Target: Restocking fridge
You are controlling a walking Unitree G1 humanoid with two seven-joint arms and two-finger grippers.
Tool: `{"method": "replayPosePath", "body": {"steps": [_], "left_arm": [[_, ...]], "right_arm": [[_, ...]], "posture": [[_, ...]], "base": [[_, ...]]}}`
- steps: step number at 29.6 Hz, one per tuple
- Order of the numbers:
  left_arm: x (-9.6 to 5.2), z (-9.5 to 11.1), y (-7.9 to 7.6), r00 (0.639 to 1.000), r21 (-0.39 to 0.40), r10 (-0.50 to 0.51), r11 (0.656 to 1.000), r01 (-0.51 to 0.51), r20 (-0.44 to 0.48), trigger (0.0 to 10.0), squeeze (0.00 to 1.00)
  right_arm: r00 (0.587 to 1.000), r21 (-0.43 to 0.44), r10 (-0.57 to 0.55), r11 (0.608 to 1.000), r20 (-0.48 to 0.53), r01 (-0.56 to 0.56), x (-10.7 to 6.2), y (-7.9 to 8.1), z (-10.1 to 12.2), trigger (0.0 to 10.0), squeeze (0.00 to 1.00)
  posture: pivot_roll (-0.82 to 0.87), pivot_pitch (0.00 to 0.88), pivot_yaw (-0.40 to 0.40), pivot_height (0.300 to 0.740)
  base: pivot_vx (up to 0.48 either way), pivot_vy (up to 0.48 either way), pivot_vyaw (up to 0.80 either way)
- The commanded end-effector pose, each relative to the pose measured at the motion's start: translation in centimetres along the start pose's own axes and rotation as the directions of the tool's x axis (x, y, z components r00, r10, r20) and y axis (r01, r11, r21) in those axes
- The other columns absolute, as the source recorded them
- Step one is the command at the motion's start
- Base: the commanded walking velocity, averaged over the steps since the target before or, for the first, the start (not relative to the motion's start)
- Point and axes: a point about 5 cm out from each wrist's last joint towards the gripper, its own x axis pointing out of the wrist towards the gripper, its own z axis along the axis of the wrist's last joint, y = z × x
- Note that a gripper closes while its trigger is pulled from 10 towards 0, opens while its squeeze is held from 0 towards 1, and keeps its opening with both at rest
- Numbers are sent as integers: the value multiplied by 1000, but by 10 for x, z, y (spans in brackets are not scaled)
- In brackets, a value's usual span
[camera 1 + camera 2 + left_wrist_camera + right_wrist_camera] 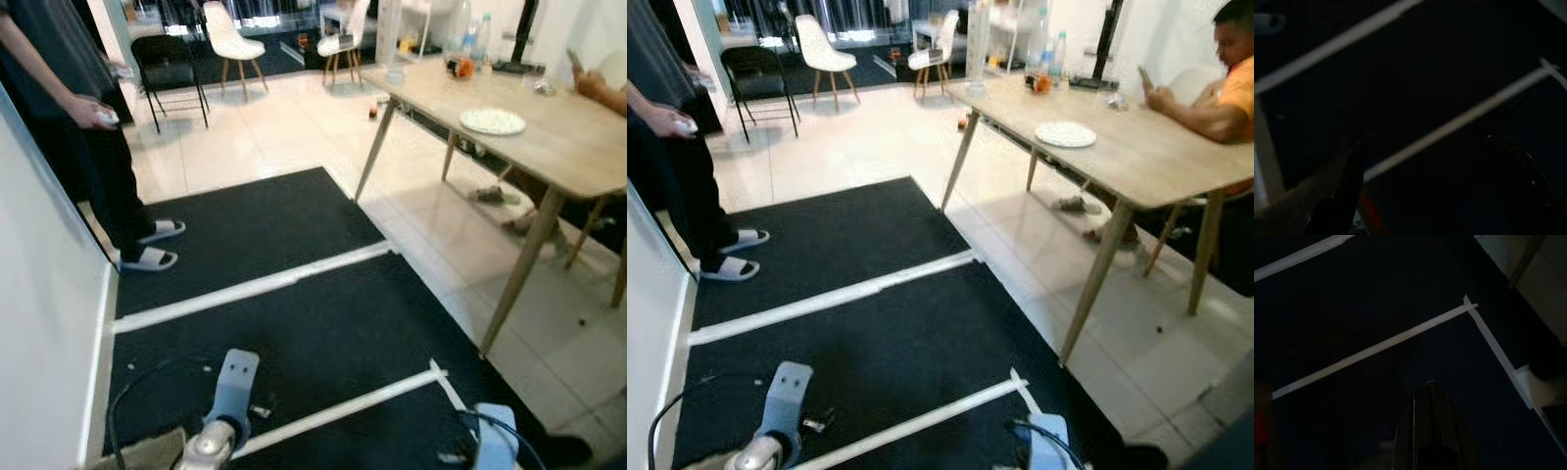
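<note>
standing on the black mat [294, 333], crossed by white tape lines [250, 287], the robot is judged to be in a walking or turning step, with both arms hung low and idle. no fridge and no stock item can be made out in these views, so where the task's thing lies cannot be told.

the left gripper [1347, 196] shows as dark fingers over the mat; whether its jaws are apart or closed cannot be told in the dim wrist view. the right gripper [1430, 431] shows its fingers pressed together with nothing between them.

for the step to be done well, the head should be swept until the fridge is found, and the arms are best kept tucked. a path should be chosen between the standing person [59, 108] on the left (slippered feet at the mat's edge) and the wooden table [1156, 157] on the right, whose slanted legs [1095, 284] reach toward the mat. a seated person [1225, 88] and a white plate [1065, 134] are at the table.
</note>
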Motion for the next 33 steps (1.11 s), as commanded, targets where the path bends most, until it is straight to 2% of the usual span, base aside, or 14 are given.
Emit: {"method": "replayPosePath", "body": {"steps": [1, 33], "left_arm": [[0, -1, -1, 1000, -12, 0, 1000, 0, -2, 10000, 0], [0, -2, -2, 1000, -29, 10, 1000, -10, -9, 10000, 0]], "right_arm": [[1000, 4, 6, 1000, 2, -6, 1, 2, 2, 10000, 0], [999, -21, 39, 999, 26, -38, 4, 6, 11, 10000, 0]], "posture": [[-79, 11, 49, 734], [-80, 25, 34, 734]], "base": [[334, 0, 0], [334, 0, 0]]}}
